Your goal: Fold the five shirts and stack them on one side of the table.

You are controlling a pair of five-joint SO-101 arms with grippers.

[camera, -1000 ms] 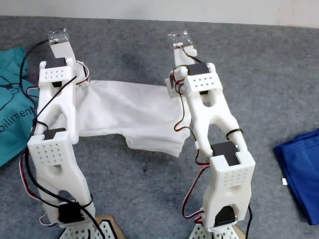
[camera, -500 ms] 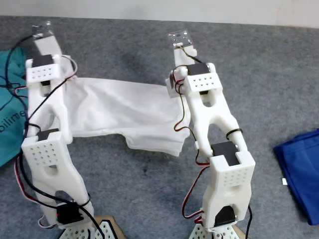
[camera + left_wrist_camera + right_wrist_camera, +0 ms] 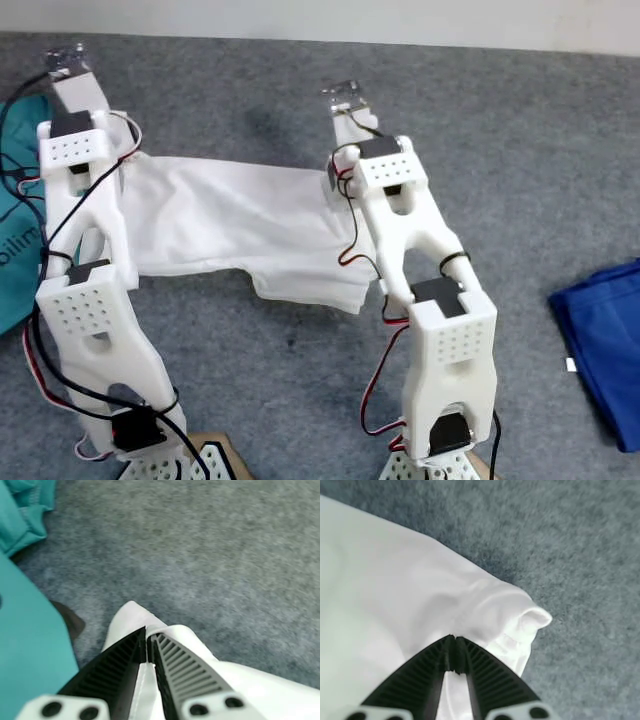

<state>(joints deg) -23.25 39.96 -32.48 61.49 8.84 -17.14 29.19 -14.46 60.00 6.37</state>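
Holding the white shirt (image 3: 240, 225) by its two far corners, both arms stretch out over the grey bench (image 3: 520, 150). The shirt lies spread in the left-centre of the high view, its near edge rumpled. The left tool (image 3: 148, 634) is pinched tight on a white corner. The right tool (image 3: 454, 641) is likewise clamped on white cloth, beside a curled hem.

To fold well, I judge both tools should travel together at equal height, with the held edge taut, and lay it level on the near edge before letting go.

The high view gives the layout: a teal shirt (image 3: 12, 270) at the left edge and a blue shirt (image 3: 605, 340) at the right edge. The wrist views give what the arms cover from above: cloth caught between the jaws.
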